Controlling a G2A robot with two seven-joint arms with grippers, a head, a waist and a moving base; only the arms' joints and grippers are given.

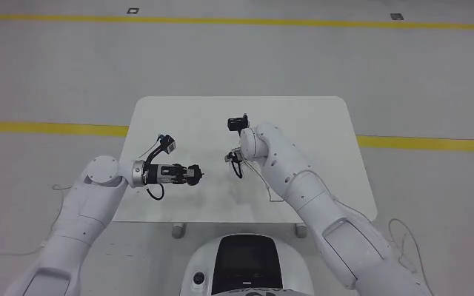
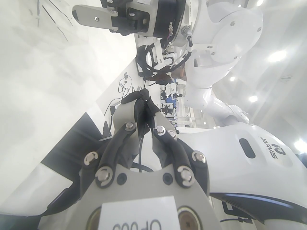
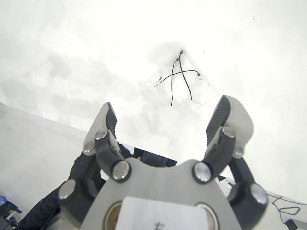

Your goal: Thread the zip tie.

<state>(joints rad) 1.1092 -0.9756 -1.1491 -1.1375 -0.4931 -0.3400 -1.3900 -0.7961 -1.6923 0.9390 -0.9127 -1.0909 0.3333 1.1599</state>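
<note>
1. Where the fingers of the left gripper (image 1: 197, 174) meet, a black zip tie (image 2: 144, 94) is pinched. Its head pokes out past the fingertips, and a thin strap runs back between the fingers towards the palm.
2. The left gripper is closed tight on that tie. In the top view it hangs over the table (image 1: 311, 148) at about 9 o'clock from the table's centre and points towards 3 o'clock.
3. The right gripper (image 3: 166, 102) stands wide open and holds nothing, with both ribbed pads bare. In the top view it sits at about the table's centre and about 2 o'clock from the left gripper. The two are apart.
4. Three loose zip ties (image 3: 180, 72), also black, lie crossed over one another inside a clear tray (image 3: 206, 92).
5. The tray rests flat on the white table, beyond the right gripper's open fingertips. Nothing touches it.
6. A yellow line (image 1: 222, 21) runs across the grey floor beyond the table's 12 o'clock edge.
</note>
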